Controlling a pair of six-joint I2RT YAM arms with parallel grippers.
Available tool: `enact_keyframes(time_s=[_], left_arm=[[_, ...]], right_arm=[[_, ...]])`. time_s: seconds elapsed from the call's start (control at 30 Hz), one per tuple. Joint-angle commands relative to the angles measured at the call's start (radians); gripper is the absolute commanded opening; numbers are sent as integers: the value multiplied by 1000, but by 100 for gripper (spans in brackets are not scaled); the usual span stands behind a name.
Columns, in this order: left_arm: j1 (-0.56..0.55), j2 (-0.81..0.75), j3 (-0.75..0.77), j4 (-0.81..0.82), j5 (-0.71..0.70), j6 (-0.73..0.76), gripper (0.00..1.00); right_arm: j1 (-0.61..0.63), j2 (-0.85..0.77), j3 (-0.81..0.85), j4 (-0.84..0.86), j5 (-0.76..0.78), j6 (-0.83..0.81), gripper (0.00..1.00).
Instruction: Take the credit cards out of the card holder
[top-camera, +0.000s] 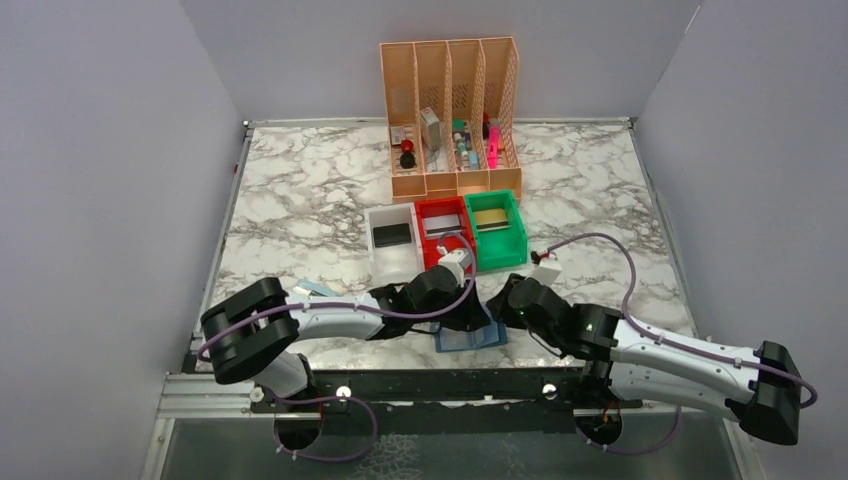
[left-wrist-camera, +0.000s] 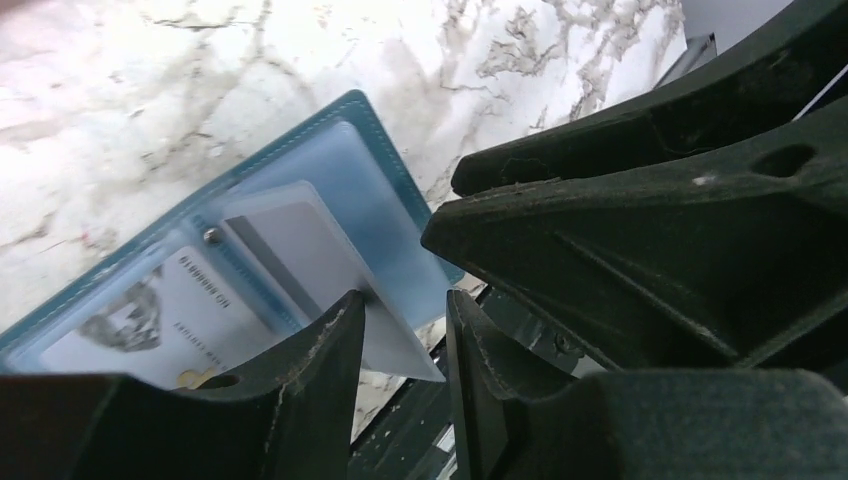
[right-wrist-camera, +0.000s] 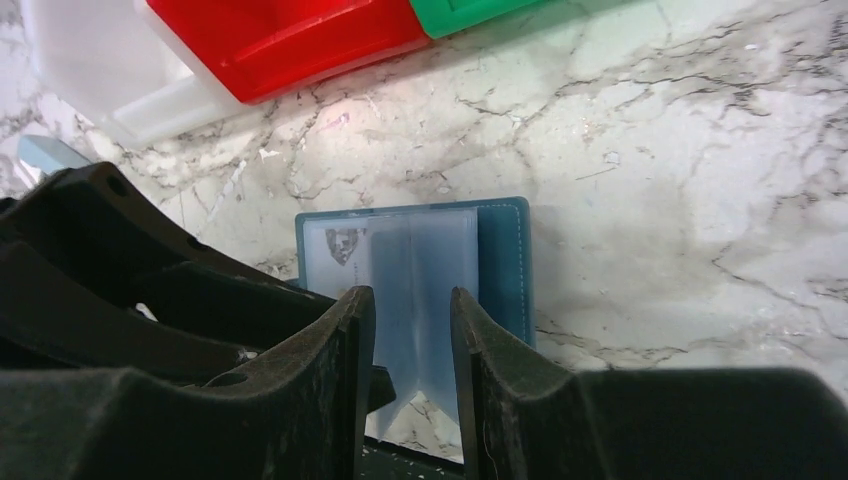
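The teal card holder (top-camera: 470, 337) lies open on the marble near the table's front edge. In the left wrist view its teal rim (left-wrist-camera: 330, 112) frames clear pockets. A silvery-grey card (left-wrist-camera: 300, 255) sticks partway out of a pocket, and a printed card (left-wrist-camera: 150, 320) sits in the other half. My left gripper (left-wrist-camera: 405, 325) is open, its jaws either side of the grey card's free corner. My right gripper (right-wrist-camera: 412, 315) is open over the card holder (right-wrist-camera: 500, 260), with raised clear pocket leaves between its jaws. A gold card shows in the green bin.
White (top-camera: 392, 240), red (top-camera: 443, 228) and green (top-camera: 495, 228) bins stand just behind the grippers. A peach mesh organizer (top-camera: 450, 110) is at the back. A pale flat piece (top-camera: 315, 288) lies just behind the left arm. The table's front edge is right below the card holder.
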Motion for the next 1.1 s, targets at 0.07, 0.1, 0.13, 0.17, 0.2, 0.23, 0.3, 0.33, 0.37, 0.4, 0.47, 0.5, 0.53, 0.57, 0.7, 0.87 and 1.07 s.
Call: enact_keyframes(time_s=[0.07, 0.1, 0.13, 0.17, 0.2, 0.23, 0.3, 0.33, 0.37, 0.4, 0.47, 0.5, 0.53, 0.57, 0.7, 0.87, 1.07], left_arm=[[-15, 82, 50, 21, 57, 42, 40], [-15, 91, 57, 0, 47, 55, 42], [-15, 97, 72, -45, 29, 66, 42], [-14, 97, 86, -85, 12, 74, 44], [-14, 88, 91, -101, 3, 79, 47], [-14, 68, 86, -103, -3, 83, 49], [-14, 33, 79, -106, -15, 92, 53], [-14, 21, 78, -112, -21, 100, 55], [-15, 14, 80, -119, -25, 106, 57], [-15, 12, 87, -130, -29, 110, 58], [-14, 14, 106, -163, -38, 117, 58], [-14, 13, 107, -165, -33, 117, 59], [-15, 11, 105, -162, -29, 115, 59], [-14, 6, 103, -160, -30, 109, 59], [-15, -48, 66, -153, -67, 93, 59], [-15, -109, 38, -214, -155, 89, 59], [-14, -98, 19, -205, -144, 67, 59]], right_arm=[[1, -108, -7, -107, 92, 53, 39], [1, -119, -12, -104, 90, 52, 39], [1, -128, -15, -103, 86, 51, 39], [1, -136, -18, -101, 81, 50, 39], [1, -142, -20, -100, 79, 47, 39], [1, -145, -20, -101, 76, 46, 39], [1, -150, -21, -103, 74, 46, 39], [2, -151, -19, -104, 71, 46, 38], [2, -151, -16, -101, 65, 45, 38], [2, -151, -15, -97, 57, 42, 38], [2, -146, -14, -77, 35, 25, 36], [2, -142, -13, -69, 24, 16, 36], [2, -139, -11, -62, 15, 11, 35], [2, -135, -9, -59, 13, 7, 34], [2, -122, -6, -40, -35, -9, 29], [2, -92, -48, 88, -134, -79, 27], [2, 39, -41, 98, -140, -61, 27]])
